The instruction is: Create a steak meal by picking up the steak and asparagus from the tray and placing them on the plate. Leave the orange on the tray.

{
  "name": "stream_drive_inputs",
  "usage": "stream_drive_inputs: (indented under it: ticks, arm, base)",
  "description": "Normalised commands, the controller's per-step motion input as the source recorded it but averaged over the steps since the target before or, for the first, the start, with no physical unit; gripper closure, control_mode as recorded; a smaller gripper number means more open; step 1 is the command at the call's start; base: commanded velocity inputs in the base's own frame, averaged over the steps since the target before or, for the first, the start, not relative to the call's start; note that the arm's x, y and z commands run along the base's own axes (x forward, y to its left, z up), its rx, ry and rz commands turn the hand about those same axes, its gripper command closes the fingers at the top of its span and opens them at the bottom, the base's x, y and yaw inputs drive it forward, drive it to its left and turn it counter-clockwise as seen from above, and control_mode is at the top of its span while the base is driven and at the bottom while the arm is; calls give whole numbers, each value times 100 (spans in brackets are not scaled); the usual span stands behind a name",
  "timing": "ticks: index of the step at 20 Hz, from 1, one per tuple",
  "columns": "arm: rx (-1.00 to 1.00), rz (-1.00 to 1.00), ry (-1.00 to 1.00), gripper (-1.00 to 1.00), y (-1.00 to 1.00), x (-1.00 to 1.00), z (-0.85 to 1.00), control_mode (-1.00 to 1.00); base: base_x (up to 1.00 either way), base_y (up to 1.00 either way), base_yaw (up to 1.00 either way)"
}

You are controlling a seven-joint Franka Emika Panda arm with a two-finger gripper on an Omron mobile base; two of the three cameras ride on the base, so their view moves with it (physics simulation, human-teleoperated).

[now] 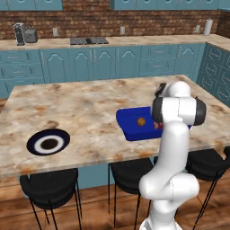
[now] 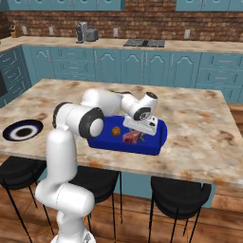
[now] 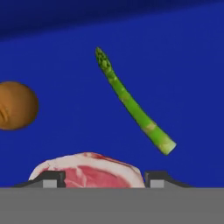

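steak (image 3: 87, 170) between parted jaws | asparagus (image 3: 133, 105), orange (image 3: 16, 105) on tray (image 3: 183, 65)

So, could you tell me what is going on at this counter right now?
The arm has its gripper low over the blue tray, fingers straddling the steak, which lies on the tray. Whether they grip it, I cannot tell. The asparagus and orange also lie on the tray. The plate sits bare, well off to the left.
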Motion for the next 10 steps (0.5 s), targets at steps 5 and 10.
stream_drive_inputs:
  ticks: [5,10]
  arm:
    - [0,9,0,100,8,-2,57,-100]
    - [0,10,0,100,40,-12,58,-100]
  base:
    - [0,0,0]
    - [0,0,0]
